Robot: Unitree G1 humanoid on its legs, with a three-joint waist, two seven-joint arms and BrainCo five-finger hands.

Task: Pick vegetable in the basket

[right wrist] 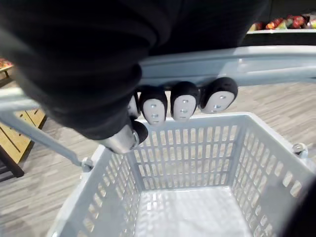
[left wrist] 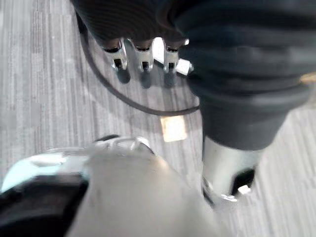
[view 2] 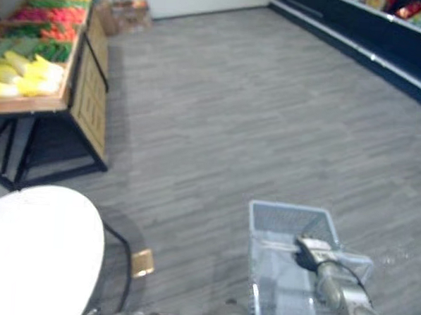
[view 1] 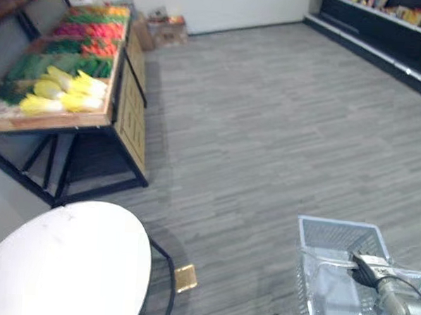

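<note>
Grey plank flooring runs across the shop to a wooden counter at the far left. The vegetables lie there in rows of yellow, green and red, well apart from the basket. Over at the right, the right hand has its fingers curled round the grey handle of that empty mesh basket, while the left hand hangs above the floor, fingers loose and straight, holding nothing.
</note>
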